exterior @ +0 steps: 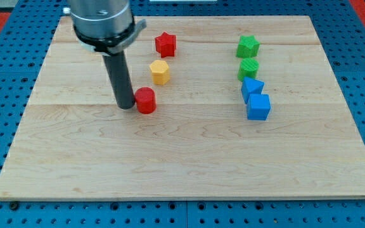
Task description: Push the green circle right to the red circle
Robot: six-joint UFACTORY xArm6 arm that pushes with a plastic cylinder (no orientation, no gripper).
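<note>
The green circle (248, 68) lies at the view's right, just below a green star (248, 46) and just above a blue block (252, 87). The red circle (146, 100) lies left of centre. My tip (126, 105) rests on the board right against the red circle's left side, far to the left of the green circle.
A red star (165, 44) and a yellow hexagon (160, 72) lie above the red circle. A blue cube (258, 107) sits below the other blue block. The wooden board (189, 158) sits on a blue perforated table.
</note>
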